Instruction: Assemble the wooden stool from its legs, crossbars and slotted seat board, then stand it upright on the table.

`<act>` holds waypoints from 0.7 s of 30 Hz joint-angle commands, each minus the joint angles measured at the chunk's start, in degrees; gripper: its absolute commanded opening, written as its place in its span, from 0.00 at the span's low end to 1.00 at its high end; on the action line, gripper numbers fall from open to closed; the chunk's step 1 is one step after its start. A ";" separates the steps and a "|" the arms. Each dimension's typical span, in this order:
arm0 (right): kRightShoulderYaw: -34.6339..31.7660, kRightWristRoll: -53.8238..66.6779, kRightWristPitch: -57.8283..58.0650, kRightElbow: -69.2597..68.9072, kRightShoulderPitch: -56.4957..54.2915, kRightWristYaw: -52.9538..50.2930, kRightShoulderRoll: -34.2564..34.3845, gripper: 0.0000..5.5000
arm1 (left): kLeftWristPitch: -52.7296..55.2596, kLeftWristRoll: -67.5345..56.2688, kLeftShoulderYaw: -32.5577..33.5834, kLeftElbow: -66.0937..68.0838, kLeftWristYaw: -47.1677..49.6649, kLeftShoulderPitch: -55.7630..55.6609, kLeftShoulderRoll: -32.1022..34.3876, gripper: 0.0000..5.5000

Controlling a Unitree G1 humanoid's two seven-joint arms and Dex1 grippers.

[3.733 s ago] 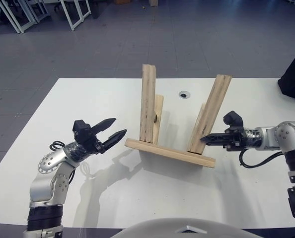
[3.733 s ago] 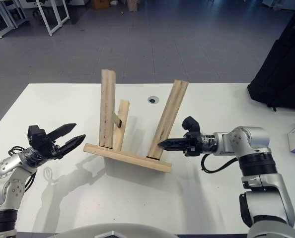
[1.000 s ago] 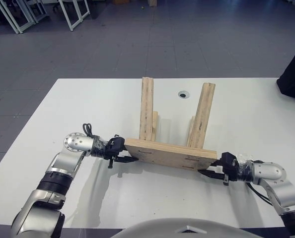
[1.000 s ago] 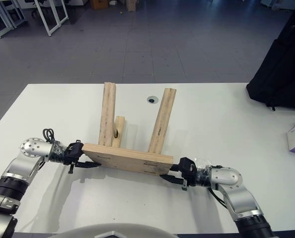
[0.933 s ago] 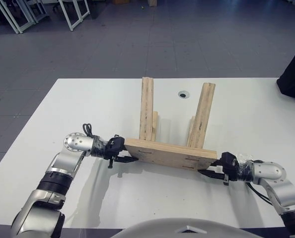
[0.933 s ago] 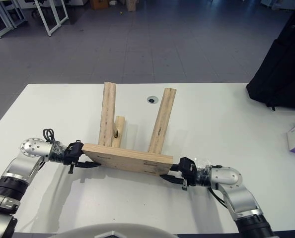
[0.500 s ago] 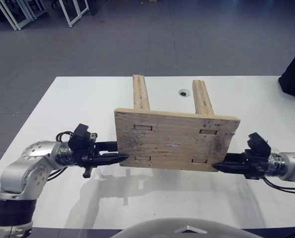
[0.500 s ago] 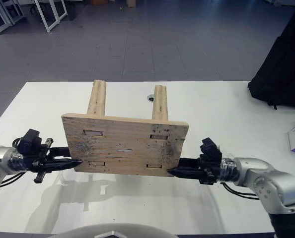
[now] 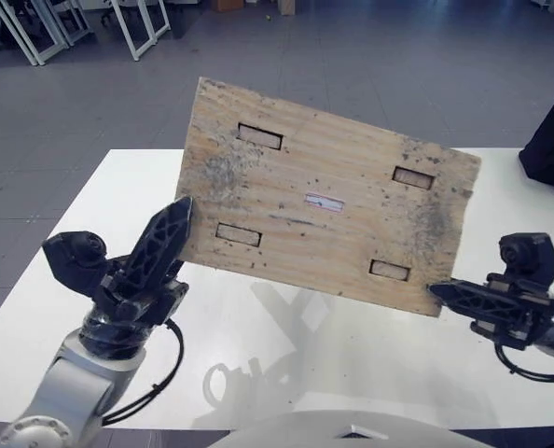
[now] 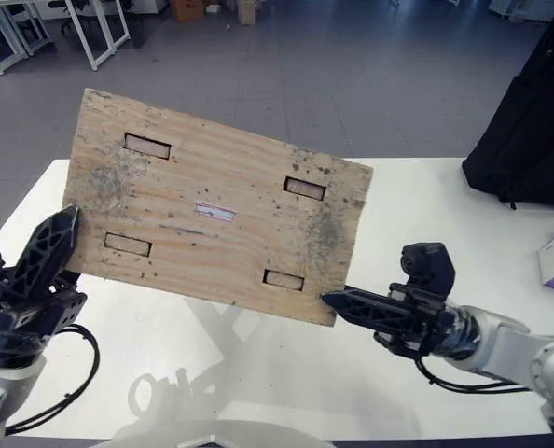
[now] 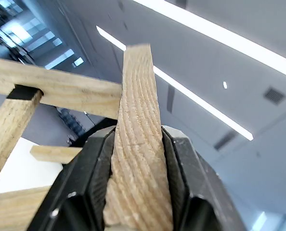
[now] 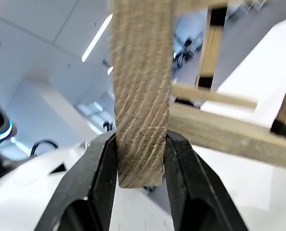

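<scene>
Left gripper (image 9: 182,213) and right gripper (image 9: 437,291), clamped on the seat board (image 9: 324,219), are being raised, and the stool (image 11: 71,94) is being flipped toward upright.

The left gripper (image 11: 139,138) clamps the seat board (image 11: 139,91) edge-on, its black fingers (image 11: 97,166) pressed against both faces. A wooden bar (image 11: 61,89) juts from the board; a second bar (image 11: 8,127) joins it. Ceiling light strips (image 11: 196,98) run behind.

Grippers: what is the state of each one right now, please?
Left gripper: closed, holding the left edge of the seat board.
Right gripper: closed, holding the seat board at its lower right corner.
</scene>
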 commanded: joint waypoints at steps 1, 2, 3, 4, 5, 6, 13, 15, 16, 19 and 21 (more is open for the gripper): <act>7.28 1.18 -20.49 -14.62 -2.64 -28.60 16.63 0.23 | 2.62 0.45 -5.50 -7.81 0.78 7.46 0.88 0.25; 8.91 1.18 -24.95 -16.93 -4.19 -36.38 20.18 0.23 | 2.77 0.46 -6.09 -7.89 0.61 8.97 0.82 0.25; 10.30 1.18 -28.59 -18.64 -5.90 -42.99 23.19 0.23 | 2.82 0.47 -6.47 -7.90 0.70 10.18 1.04 0.25; 11.49 1.18 -31.32 -20.04 -7.13 -47.82 25.09 0.23 | 2.57 0.46 -6.87 -7.90 0.95 10.93 1.24 0.25; 12.77 1.18 -34.19 -21.59 -8.23 -52.61 26.81 0.23 | 2.13 0.46 -7.12 -7.74 1.78 11.28 1.60 0.25; 13.90 1.18 -36.98 -23.15 -9.48 -56.60 28.41 0.24 | 1.55 0.46 -7.35 -6.93 3.46 10.42 1.72 0.25; 18.60 1.18 -48.94 -29.93 -12.78 -74.18 32.03 0.23 | -0.79 1.73 -8.28 1.04 15.85 -1.06 0.24 0.25; 18.32 1.18 -47.17 -29.93 -6.69 -70.37 28.26 0.23 | -0.78 1.52 -7.55 2.91 17.97 -3.81 -0.29 0.25; 17.99 1.18 -46.46 -29.93 -3.00 -68.10 26.13 0.23 | -0.50 2.06 -8.00 4.25 19.30 -5.09 -0.63 0.32; 17.65 1.18 -45.53 -29.37 3.86 -62.49 21.96 0.23 | 0.76 3.45 -9.62 7.38 21.58 -6.74 -2.83 0.42; 16.81 1.17 -43.53 -28.06 8.30 -58.06 19.15 0.23 | 1.29 4.08 -9.96 8.37 22.52 -7.39 -4.61 0.47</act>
